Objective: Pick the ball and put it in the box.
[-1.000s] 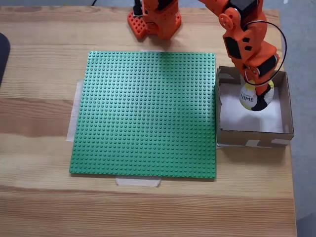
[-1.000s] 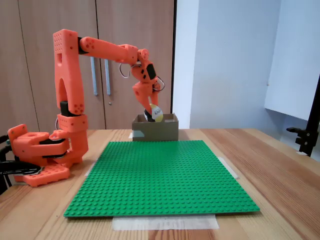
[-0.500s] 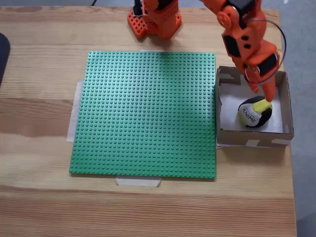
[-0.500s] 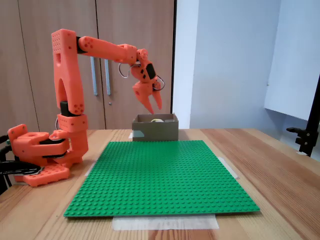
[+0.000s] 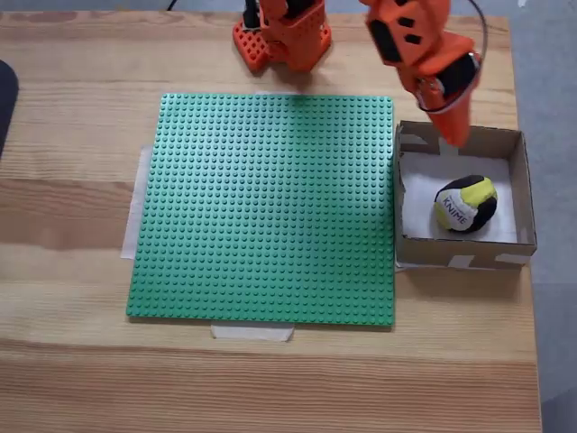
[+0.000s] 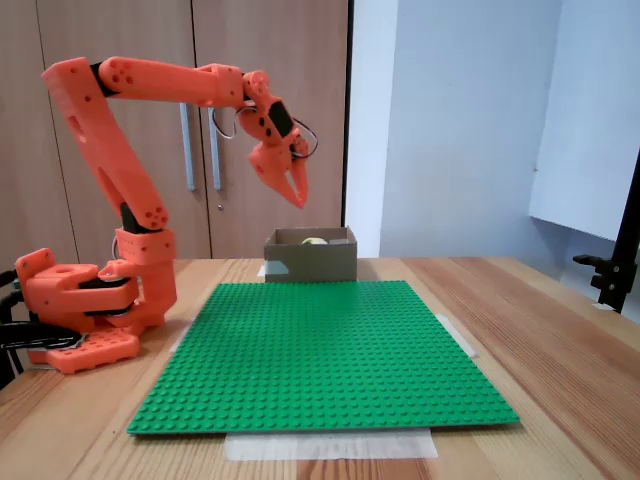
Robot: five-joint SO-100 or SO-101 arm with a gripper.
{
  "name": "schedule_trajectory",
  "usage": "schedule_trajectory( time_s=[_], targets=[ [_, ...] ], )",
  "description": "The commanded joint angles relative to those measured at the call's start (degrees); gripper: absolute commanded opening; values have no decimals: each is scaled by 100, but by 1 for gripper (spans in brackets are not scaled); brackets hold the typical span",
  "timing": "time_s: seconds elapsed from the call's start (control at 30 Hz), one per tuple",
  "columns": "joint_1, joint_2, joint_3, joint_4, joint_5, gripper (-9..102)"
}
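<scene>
The yellow, black and white ball (image 5: 464,204) lies on the white bottom of the brown cardboard box (image 5: 460,255), toward its front right. In a fixed view from the table's front, just the top of the ball (image 6: 314,241) peeks over the rim of the box (image 6: 310,264). My orange gripper (image 5: 453,133) hangs in the air above the box's back wall, well clear of the ball. Its fingers come together in one point and hold nothing. From the front, the gripper (image 6: 298,198) points down, above the box.
A large green studded baseplate (image 5: 270,207) is taped to the wooden table, left of the box. The arm's orange base (image 5: 284,36) stands at the table's back edge. A dark object (image 5: 4,99) sits at the left edge. A black stand (image 6: 620,260) rises at the right.
The gripper let go of the ball, which dropped into the box. The arm then rose and pulled back toward its base, and the fingers closed.
</scene>
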Motion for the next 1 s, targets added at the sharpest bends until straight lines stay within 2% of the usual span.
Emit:
schedule_trajectory(
  time_s=[0.0, 0.2, 0.63, 0.97],
  targets=[
    [158, 633, 141, -53, -35, -1],
    [615, 1248, 562, 0, -35, -1],
    [2602, 2136, 1125, -114, -580, -1],
    [3709, 2531, 1512, -62, -721, -1]
  ],
)
